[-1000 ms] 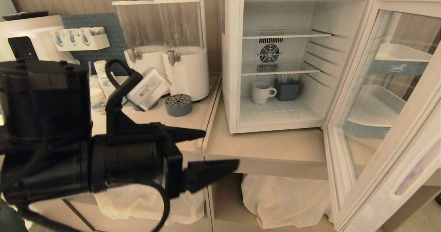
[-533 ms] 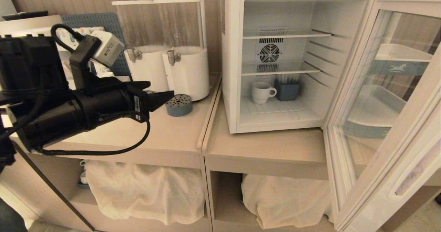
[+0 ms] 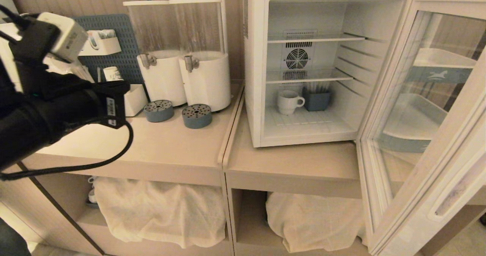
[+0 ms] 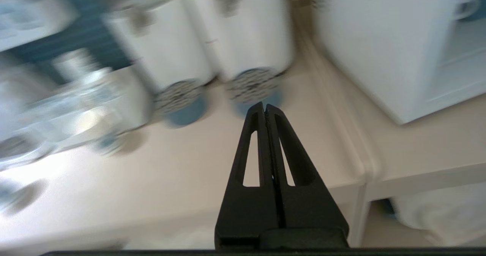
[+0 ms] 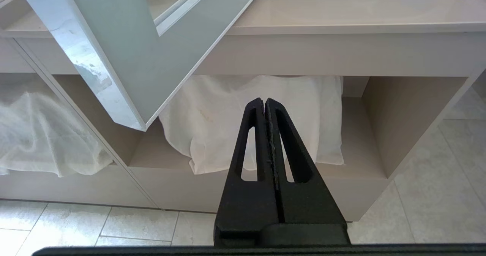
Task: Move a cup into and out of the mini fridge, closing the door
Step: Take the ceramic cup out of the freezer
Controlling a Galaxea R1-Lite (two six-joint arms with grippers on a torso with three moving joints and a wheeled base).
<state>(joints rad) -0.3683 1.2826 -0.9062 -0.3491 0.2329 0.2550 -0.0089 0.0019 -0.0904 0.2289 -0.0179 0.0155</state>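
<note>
**Left claw pulled back, cup sitting in the fridge**

Since a second ago my left gripper (image 4: pixel 264 106) is swinging back to the left over the counter (image 3: pixel 171 149), and its fingers are now pressing together on nothing. Further right, the cup (image 3: pixel 289 101) is sitting upright on the mini fridge (image 3: pixel 255 66) floor, beside a blue box (image 3: pixel 316 99). Its door (image 3: pixel 429 142) is hanging wide open. My right gripper (image 5: pixel 265 103) is pinched together too, parked low by the shelving.

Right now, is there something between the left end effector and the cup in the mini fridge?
Yes: the mini fridge's side wall. The left end effector, shut, hangs over the counter beside it; the cup sits inside. The door is open, so the front is free.
</note>
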